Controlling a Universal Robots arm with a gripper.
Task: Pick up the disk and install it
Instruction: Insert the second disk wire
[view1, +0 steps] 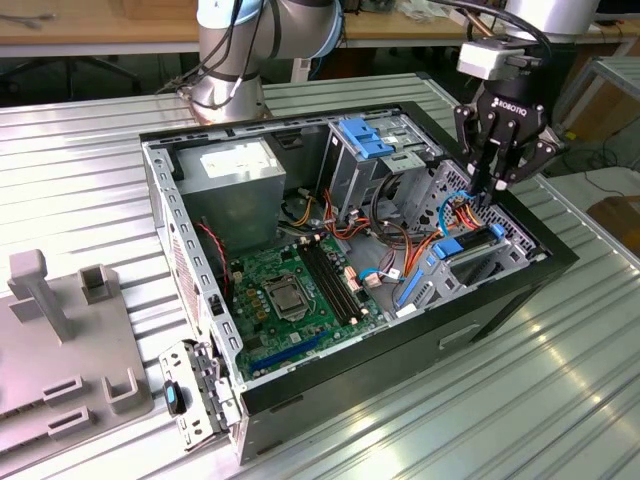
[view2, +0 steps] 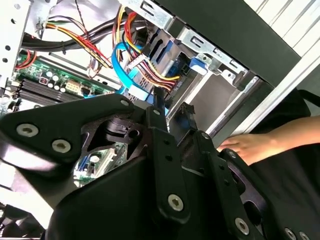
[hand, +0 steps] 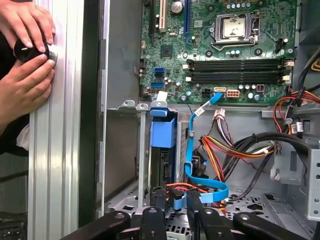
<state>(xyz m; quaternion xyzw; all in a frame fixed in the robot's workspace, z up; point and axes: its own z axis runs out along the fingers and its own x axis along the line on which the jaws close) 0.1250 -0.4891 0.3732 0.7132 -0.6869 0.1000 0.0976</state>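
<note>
Your exterior view looks down from well back at the open computer case (view1: 350, 270); both wrist views sit close inside it, sharing the motherboard (hand: 220, 50) and cables.

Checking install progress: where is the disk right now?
The disk stands on edge in the drive bay by the computer case wall, beside the blue data cable, with the pincer just above it in the first wrist view.
</note>
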